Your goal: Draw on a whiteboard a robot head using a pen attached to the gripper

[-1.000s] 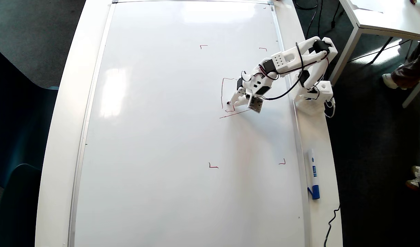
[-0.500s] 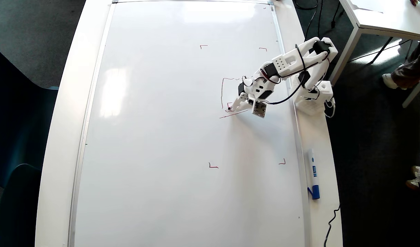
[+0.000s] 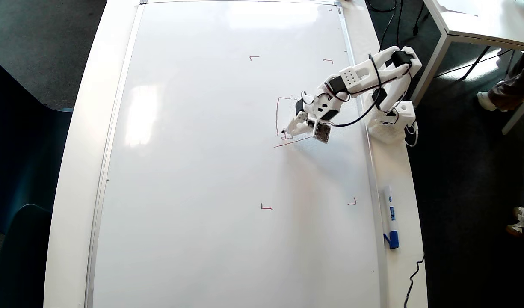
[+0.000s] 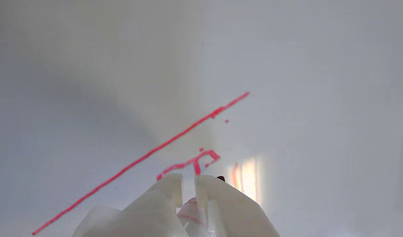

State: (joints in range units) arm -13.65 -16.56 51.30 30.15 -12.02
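The overhead camera is looking straight down from well above, taking in most of the glossy white rectangular whiteboard (image 3: 227, 171) and the dark floor around it. The wrist camera is riding just behind the white plastic tool (image 4: 188, 184), facing the board from very close. Both views are sharing the thin red line drawing (image 3: 285, 128) (image 4: 175, 138).

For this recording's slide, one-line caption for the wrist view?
Gripper clamping the pen above red strokes of the unfinished robot head on the whiteboard.

White printed arm (image 3: 364, 77), black motors, black cables; hand (image 4: 188, 184) white, blurred, possibly 2-fingered.
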